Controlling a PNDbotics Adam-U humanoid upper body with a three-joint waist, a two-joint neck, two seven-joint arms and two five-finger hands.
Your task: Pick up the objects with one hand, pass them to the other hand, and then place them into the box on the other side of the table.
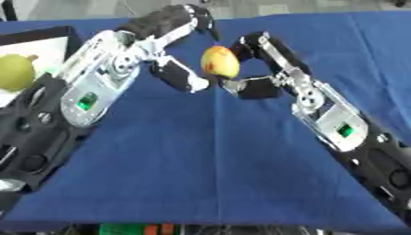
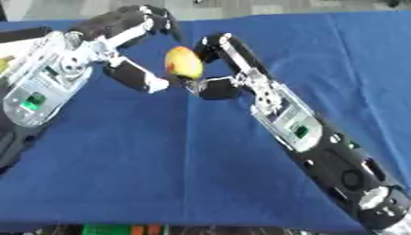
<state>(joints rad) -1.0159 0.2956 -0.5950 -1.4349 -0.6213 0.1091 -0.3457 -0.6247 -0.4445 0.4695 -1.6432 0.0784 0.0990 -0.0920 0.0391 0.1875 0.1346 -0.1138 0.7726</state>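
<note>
Two black and silver hands meet over the middle of the blue cloth table [image 1: 208,174], and the round yellow and red fruit [image 1: 220,62] sits up in the air between them. Your right hand [image 1: 255,69] has its fingers and thumb curled round the fruit. Your left hand [image 1: 173,50] curls in close on the other side, but you cannot tell if it touches yet. Close the left hand on the fruit before the right one lets go. A green pear [image 1: 14,71] waits in the white box [image 1: 44,50] at the left edge.

Blue tablecloth [image 1: 201,174] across the table.
</note>
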